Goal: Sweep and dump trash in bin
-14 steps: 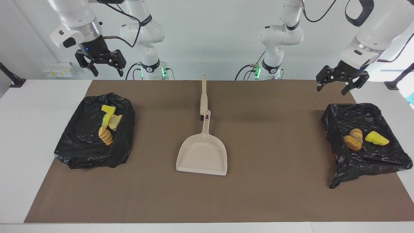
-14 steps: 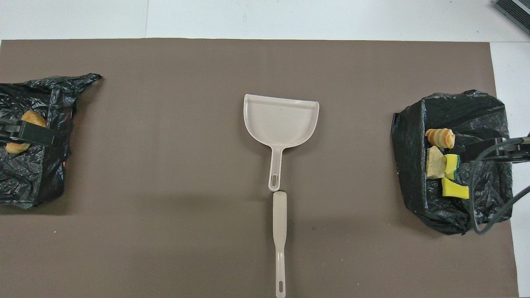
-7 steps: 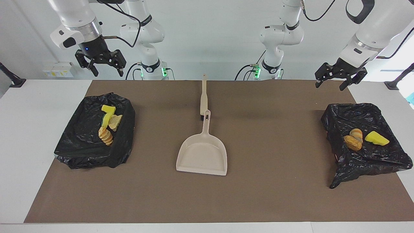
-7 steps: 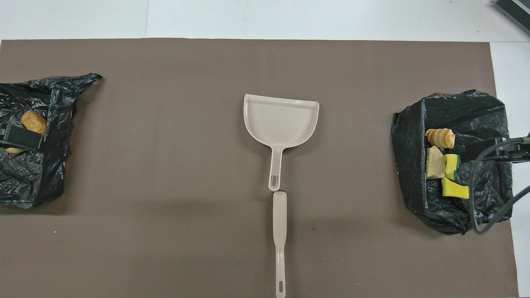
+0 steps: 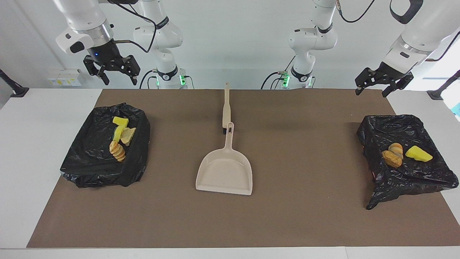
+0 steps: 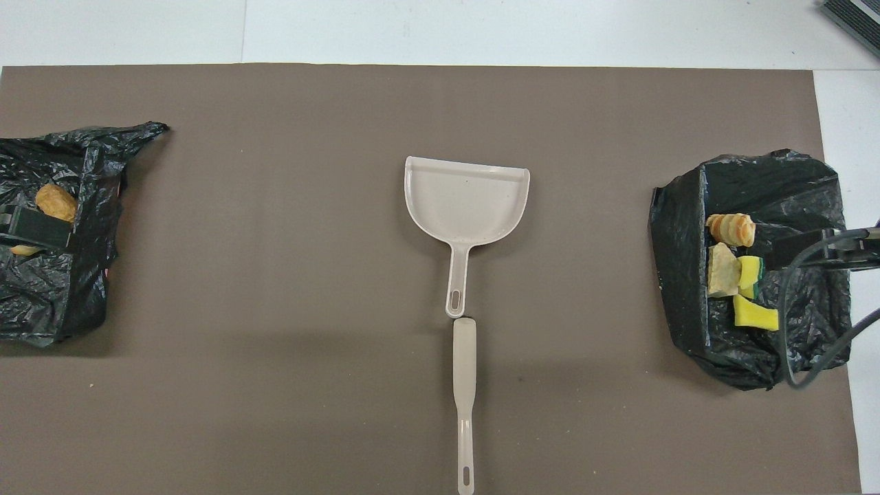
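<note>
Facing view, going from its left edge across. Right gripper [image 5: 115,73] hangs at about 10 o'clock of the table, up in the air over the robots' edge, jaws spread wide, nothing in them. Below it, the black-bagged bin [image 5: 90,162] at the right arm's end holds four pieces of trash [image 5: 120,138]: two yellow sponge bits, a pale chunk, a ridged bread-like piece, all bunched together.

Centre: beige dustpan [image 5: 224,172] flat on the brown mat [image 5: 305,216], nothing in the pan, handle pointing to 12 o'clock at the robots. Brush [image 5: 226,108] lies in line with it, head just at the dustpan handle's tip.

At 3 o'clock, second black-bagged bin [image 5: 402,183] holds two tan buns touching and a yellow wedge beside them. Left gripper [image 5: 383,85] at 2 o'clock, raised above the mat corner, jaws wide, holding nothing.
</note>
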Controlling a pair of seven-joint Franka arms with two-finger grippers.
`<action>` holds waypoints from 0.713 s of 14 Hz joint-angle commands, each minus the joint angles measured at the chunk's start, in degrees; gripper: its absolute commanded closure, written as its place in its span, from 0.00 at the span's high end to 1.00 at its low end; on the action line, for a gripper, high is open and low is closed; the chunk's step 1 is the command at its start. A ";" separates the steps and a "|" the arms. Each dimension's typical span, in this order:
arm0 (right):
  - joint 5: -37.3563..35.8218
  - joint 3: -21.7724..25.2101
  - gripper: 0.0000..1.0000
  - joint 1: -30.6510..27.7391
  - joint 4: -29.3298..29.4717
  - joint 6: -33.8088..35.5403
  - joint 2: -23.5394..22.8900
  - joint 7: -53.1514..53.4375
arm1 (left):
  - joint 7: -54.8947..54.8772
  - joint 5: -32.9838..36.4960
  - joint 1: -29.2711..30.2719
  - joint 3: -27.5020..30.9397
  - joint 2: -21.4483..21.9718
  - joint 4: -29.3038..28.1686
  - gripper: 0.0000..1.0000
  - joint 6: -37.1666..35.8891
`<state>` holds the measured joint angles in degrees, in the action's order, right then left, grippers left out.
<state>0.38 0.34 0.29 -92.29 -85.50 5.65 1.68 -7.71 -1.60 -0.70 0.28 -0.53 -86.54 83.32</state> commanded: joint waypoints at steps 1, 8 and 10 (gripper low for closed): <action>-0.47 0.19 1.00 -0.37 0.27 0.95 0.42 -1.06 | -1.34 0.90 0.88 -0.81 0.17 0.67 1.00 -1.05; 2.62 0.54 1.00 -0.55 -0.35 0.77 0.68 -0.63 | -4.24 1.34 0.35 -0.81 0.26 0.49 1.00 -0.87; 1.82 0.63 1.00 -0.64 -0.17 0.68 0.42 -0.80 | -4.24 1.25 0.35 -0.81 0.35 0.49 1.00 -0.70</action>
<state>1.86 0.80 0.23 -92.30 -85.50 5.65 1.68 -11.11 -1.29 -0.68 -0.10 -0.53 -86.54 83.30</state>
